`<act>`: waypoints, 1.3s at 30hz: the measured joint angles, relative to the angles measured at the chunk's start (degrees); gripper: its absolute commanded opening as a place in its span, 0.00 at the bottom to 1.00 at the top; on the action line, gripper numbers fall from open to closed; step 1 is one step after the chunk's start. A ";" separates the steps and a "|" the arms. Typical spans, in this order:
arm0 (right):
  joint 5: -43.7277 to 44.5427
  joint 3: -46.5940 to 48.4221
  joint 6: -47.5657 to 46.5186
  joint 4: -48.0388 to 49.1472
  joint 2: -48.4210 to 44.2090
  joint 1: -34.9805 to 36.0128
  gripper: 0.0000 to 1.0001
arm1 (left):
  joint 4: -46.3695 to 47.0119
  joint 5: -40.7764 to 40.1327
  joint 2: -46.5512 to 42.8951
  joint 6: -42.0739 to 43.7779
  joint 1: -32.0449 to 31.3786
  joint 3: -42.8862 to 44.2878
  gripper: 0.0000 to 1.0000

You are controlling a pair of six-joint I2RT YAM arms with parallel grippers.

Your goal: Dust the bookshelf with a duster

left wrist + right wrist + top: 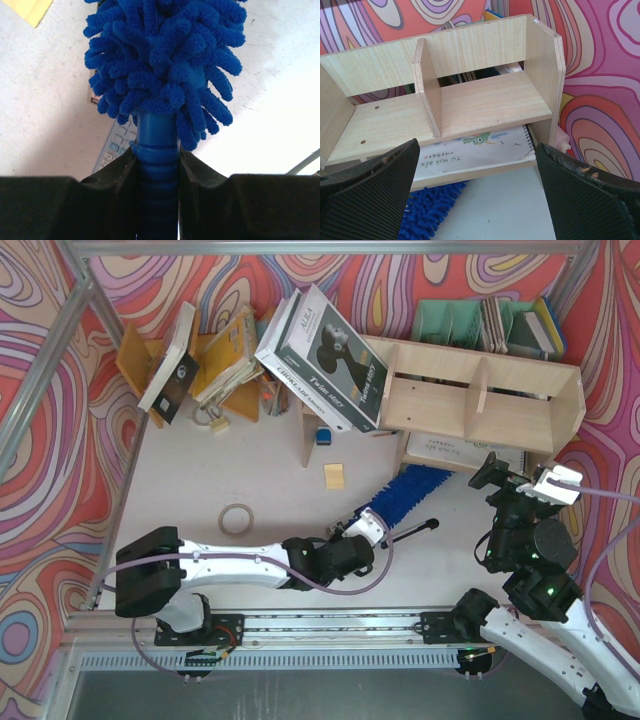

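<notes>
**A:** What stands ahead of the right pincer (522,483)?

**B:** The bookshelf (480,390), on the white counter (270,470) just beyond the pincer's tips. It fills the wrist view (485,100). There is one upright divider, the rounded end panel is off to the pincer's right, and the left end is cut off by the frame.

**A:** And that pincer (475,200) itself?

**B:** It is spread wide and holds nothing. Its ridged pads (365,195) sit in the bottom corners of its own view, and only part of each shows.

**A:** Where is the duster (410,490)?

**B:** In the left pincer (365,530), which is pressed together on the ribbed blue handle. The fluffy head (160,65) stretches away from that pincer (157,160) toward the foot of the shelf. Its far end (427,210) shows low between the right pincer's pads. I cannot tell whether it touches the wood. From the left wrist the tip runs off the top of the frame, and the rear of the handle is hidden between the fingers (115,195).

**A:** Anything below the shelf boards?

**B:** A spiral notebook (485,150), straight ahead of the right pincer. It is mostly covered by the lower board.

**A:** Smaller things?

**B:** A calculator (117,145) lies just ahead of the left pincer, under the duster head, with only a few keys showing. A yellow note (32,10) lies further ahead and to the pincer's left, clipped by the corner of the frame.
</notes>
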 measured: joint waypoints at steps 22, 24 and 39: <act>-0.39 -0.02 -0.46 0.48 0.39 0.00 0.88 | -2.21 -0.96 7.15 1.86 0.61 9.51 0.00; -0.39 -0.04 -0.57 0.50 0.39 0.00 0.88 | -1.68 0.07 8.76 2.86 0.66 11.02 0.00; -0.39 -0.48 -1.49 1.25 0.31 0.00 0.88 | -1.05 9.05 14.49 6.73 0.70 18.51 0.00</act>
